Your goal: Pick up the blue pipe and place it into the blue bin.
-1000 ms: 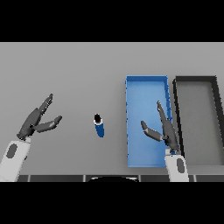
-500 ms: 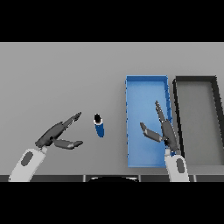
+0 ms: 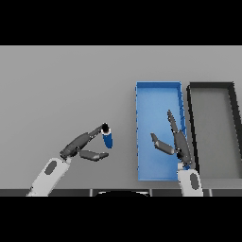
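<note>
The blue pipe is a short blue tube with a dark open end, standing upright on the grey table left of the blue bin. My left hand reaches in from the lower left, open, its straight fingertips touching the pipe's dark upper end and its thumb spread below. The pipe is not held. My right hand hovers over the blue bin's lower right part, open with fingers straight and thumb out to the left.
A black bin stands directly right of the blue one, their long sides adjacent. The grey table stretches wide to the left and behind the pipe.
My left hand has swept from the far left toward the pipe, and its fingertips now reach the pipe's top end. The pipe, bins and right hand have stayed put.
</note>
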Available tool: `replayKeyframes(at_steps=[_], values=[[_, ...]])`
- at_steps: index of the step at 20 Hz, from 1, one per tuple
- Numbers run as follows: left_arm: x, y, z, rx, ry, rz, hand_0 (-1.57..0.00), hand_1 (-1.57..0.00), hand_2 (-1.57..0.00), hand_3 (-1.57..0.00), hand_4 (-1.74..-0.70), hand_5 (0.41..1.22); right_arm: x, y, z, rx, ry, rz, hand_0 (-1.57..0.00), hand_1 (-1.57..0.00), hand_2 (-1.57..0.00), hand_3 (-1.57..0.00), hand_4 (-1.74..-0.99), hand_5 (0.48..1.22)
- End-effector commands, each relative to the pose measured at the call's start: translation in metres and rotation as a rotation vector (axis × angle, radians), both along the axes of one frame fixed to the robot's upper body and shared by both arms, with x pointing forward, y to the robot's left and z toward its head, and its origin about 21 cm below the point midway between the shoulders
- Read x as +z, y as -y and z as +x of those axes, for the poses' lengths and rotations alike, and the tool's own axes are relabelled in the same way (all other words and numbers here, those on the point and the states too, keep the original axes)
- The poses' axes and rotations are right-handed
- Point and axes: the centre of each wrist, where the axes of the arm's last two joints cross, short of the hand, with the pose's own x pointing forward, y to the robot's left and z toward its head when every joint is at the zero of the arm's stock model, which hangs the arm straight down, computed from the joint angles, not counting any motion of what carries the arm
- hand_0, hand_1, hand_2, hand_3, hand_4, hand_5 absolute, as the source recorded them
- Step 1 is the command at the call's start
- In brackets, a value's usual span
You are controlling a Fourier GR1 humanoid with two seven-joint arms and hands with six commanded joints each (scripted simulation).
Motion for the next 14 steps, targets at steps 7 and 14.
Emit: replayKeyframes(at_steps=[7,14], values=[[-0.015,0.034,0.016,-0.046,0.01,-0.012,0.0,0.0,0.0,0.0,-1.15,0.479,-0.004,0.002,-0.002,-0.006,-0.01,-0.004,0.0,0.0,0.0,0.0,-1.202,0.606],[-0.021,0.053,0.021,-0.023,-0.002,-0.124,-0.1,-0.26,-0.36,-0.22,-1.32,0.651,-0.003,0.004,0.0,-0.021,-0.015,0.007,0.0,0.0,0.0,0.0,-1.198,0.605]])
